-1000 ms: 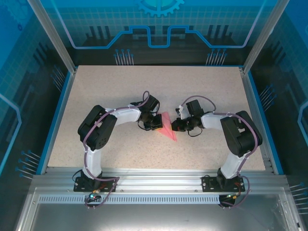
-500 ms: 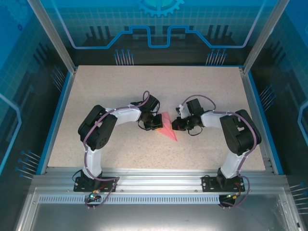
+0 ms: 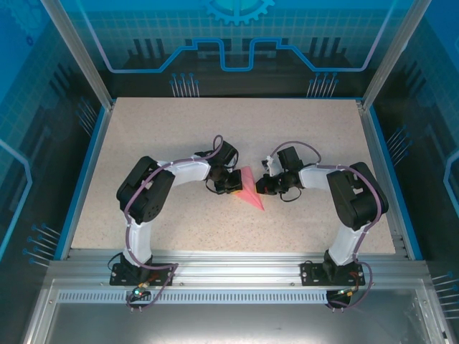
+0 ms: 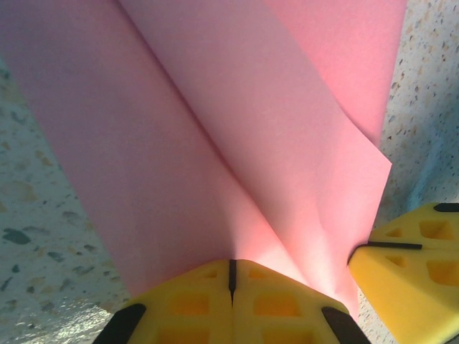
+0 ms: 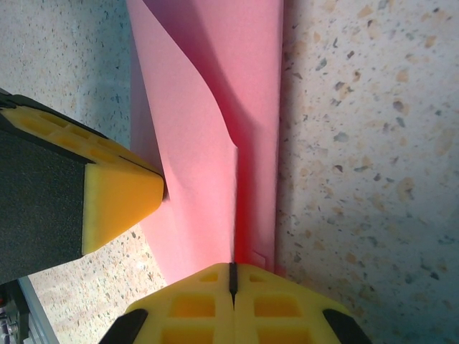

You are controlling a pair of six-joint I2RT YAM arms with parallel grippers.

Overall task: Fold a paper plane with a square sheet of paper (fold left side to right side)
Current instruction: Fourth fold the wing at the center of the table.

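Note:
The pink-red paper is folded into a pointed paper plane [image 3: 249,192] lying mid-table, its tip toward the near edge. My left gripper [image 3: 234,183] is at its left edge and my right gripper [image 3: 262,185] at its right. In the left wrist view the paper plane [image 4: 237,143] rises as creased flaps from my left gripper [image 4: 232,275], whose yellow jaws are shut on it. In the right wrist view my right gripper [image 5: 232,276] is shut on the paper plane [image 5: 208,165] along its centre crease. One left finger [image 5: 107,193] touches the paper's left flap.
The speckled table [image 3: 179,136] is bordered by a blue rim [image 3: 84,179], with an aluminium rail [image 3: 237,269] along the near edge. The right gripper's yellow finger [image 4: 412,272] sits close beside the paper in the left wrist view.
My right gripper has shifted slightly away from the near edge. The paper and my left gripper have hardly moved.

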